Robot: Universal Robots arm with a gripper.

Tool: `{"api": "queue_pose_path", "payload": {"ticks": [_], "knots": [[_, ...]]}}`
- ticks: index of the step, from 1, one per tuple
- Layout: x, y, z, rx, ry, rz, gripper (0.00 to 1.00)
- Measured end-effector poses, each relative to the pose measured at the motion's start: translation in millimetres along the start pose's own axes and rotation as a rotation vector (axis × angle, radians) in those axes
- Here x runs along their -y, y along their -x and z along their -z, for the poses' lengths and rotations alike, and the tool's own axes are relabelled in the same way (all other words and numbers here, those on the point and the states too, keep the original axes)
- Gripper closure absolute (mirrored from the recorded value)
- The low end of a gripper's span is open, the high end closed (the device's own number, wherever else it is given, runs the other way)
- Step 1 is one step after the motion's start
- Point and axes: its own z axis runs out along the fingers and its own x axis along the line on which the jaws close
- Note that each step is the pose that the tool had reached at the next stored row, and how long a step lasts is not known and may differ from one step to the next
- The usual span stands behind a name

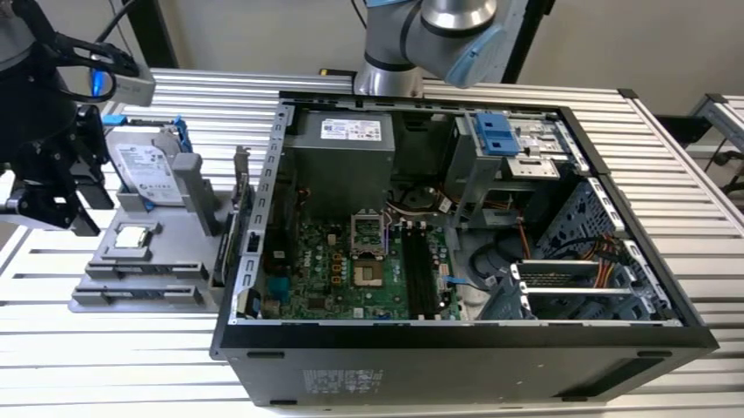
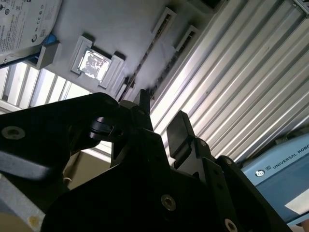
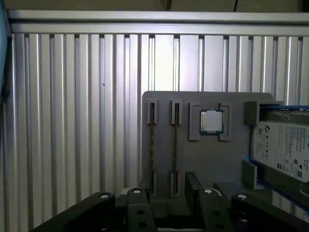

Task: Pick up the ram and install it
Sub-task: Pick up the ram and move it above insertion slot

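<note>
Ribbed aluminium table [image 1: 698,174] everywhere, with the open PC case [image 1: 465,340] sitting on it. A grey parts fixture [image 1: 174,300] sits just beside the case on the exterior view's left.

The ram [image 3: 175,145] is parked in that fixture. I count two sticks standing on edge in narrow slots side by side, so in the first wrist view I only get their thin top edges. The same fixture carries a CPU [image 3: 211,121] next to them and a hard drive [image 3: 285,145] past that.

My claw [image 2: 161,110] hangs over the fixture, clear of it, spread apart with nothing in it. The sticks sit roughly under the gap, but I can't say which of the two it's centred on. The black motherboard slots [image 1: 419,261] in the case look bare to me, so I'd call nothing installed yet.

Handling-wise, I'd expect a stick to be light and stiff but touchy. It's a thin board, bumpy on its faces, and easy to tilt if grabbed off-centre. I'd pinch it across the flat faces, up near the exposed top edge and about mid-length, and keep off the contact edge down in the slot. Go gentle on the squeeze, since the chips sit on those faces.
</note>
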Motion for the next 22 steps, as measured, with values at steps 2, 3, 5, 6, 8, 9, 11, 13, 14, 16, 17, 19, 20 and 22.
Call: {"api": "queue_pose_path", "payload": {"ticks": [2, 3, 5, 6, 8, 9, 11, 13, 14, 16, 17, 19, 20, 22], "knots": [[0.1, 0.0, -2.2, 0.0, 0.0, 0.0, 0.0], [0.0, 0.0, -3.4, -0.0001, 0.0001, 0.0, 0.0], [0.1, 0.0, -6.0, -0.0001, 0.0, 0.0, 0.0], [0.1, 0.0, -7.1, -0.0001, 0.0, 0.0, 0.0], [0.1, 0.0, -9.0, 0.0, 0.0001, 0.0, 0.0], [0.1, -0.1, -9.8, -0.0001, 0.0, 0.0, 0.0], [0.0, -0.2, -11.3, -0.0001, 0.0, 0.0, 0.0], [-0.2, -0.4, -12.8, -0.0001, 0.0001, 0.0, 0.0], [-0.2, -0.6, -13.5, -0.0001, 0.0001, 0.0, 0.0], [-0.4, -0.9, -14.9, -0.0002, 0.0001, -0.001, 0.0], [-0.5, -1.0, -15.8, -0.0001, 0.0, -0.001, 0.0], [-0.8, -1.2, -17.8, -0.0001, 0.0, -0.002, 0.0], [-0.9, -1.3, -18.9, -0.0001, 0.0, -0.002, 0.0], [-1.1, -1.4, -21.1, 0.0, 0.0, -0.002, 0.0]]}}
